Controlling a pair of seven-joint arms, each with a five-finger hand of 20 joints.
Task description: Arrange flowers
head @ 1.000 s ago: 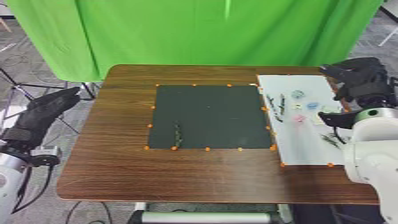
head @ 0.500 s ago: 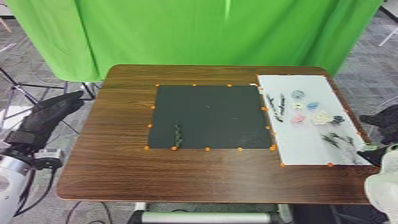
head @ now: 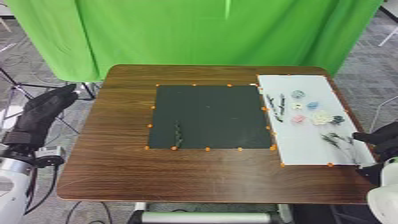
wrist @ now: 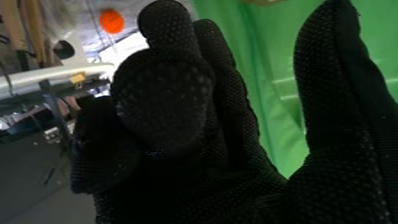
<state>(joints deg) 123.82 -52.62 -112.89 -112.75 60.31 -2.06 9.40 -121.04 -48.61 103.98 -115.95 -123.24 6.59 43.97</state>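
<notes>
Flowers (head: 321, 118) look light and easily crushed; we advise pinching the dark sprig (head: 331, 141) midway along its stem. Right hand (head: 382, 140): open, empty.

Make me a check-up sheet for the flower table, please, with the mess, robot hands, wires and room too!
Surface: brown wooden table with a dark mat and a white sheet, orange markers along their edges.
Job's things: one green sprig on the mat; pink flower, white flower and others on the sheet.
Clutter: nothing seen.
Robot hands: left robot hand beside the table, right robot hand near the sheet; both open.
Cables: black cable by the left arm.
Surroundings: green curtain behind.
</notes>
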